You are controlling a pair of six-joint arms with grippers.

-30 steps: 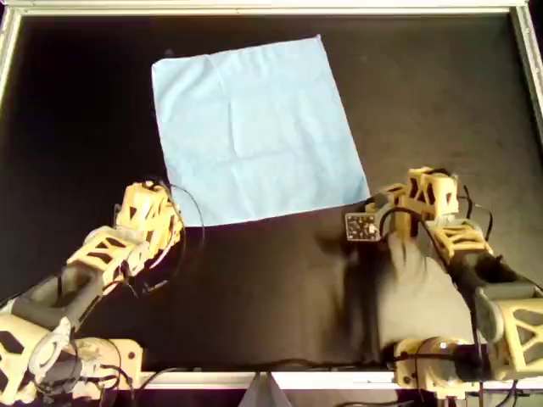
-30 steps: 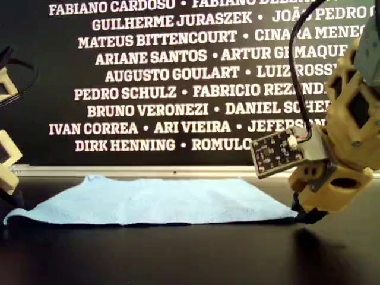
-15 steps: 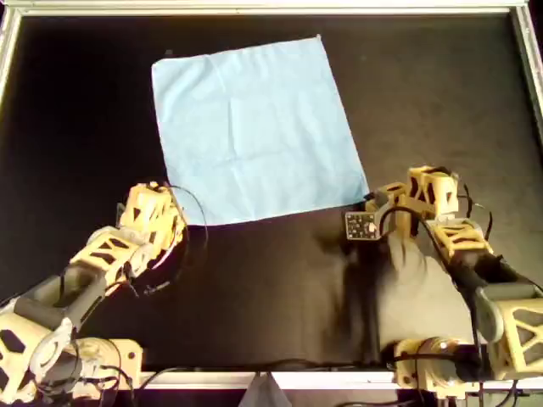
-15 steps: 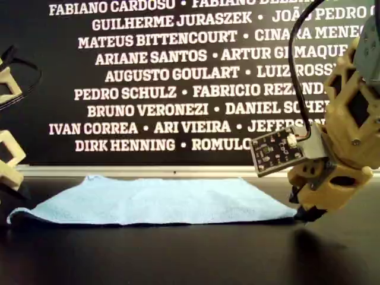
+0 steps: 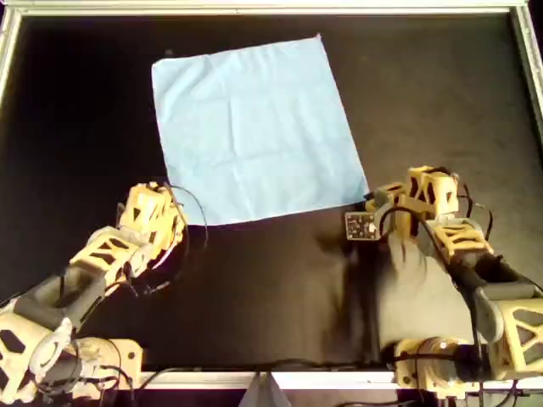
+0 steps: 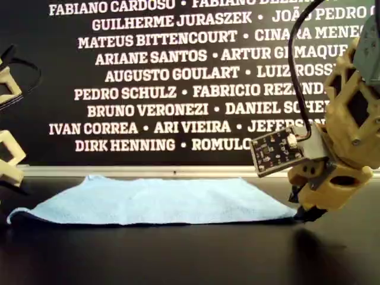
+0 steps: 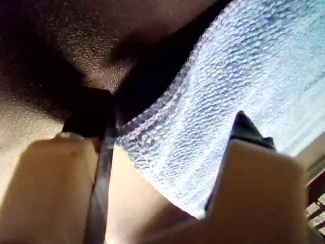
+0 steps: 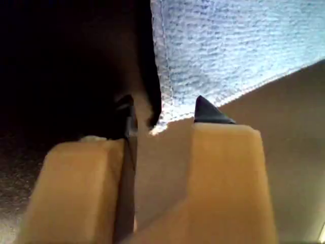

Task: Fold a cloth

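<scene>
On the black table (image 5: 441,93) the cloth (image 5: 254,127) lies flat, left gripper (image 7: 167,152) and right gripper (image 8: 160,119) both parted astride its near corners, gripping nothing

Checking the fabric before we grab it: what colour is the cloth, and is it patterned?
Plain light blue, no pattern; the cloth shows best in the overhead view.

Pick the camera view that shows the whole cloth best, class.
The overhead view: the cloth lies flat with three corners visible. The exterior view shows it edge-on as a low strip; each wrist view shows only one corner between open gripper jaws.
</scene>
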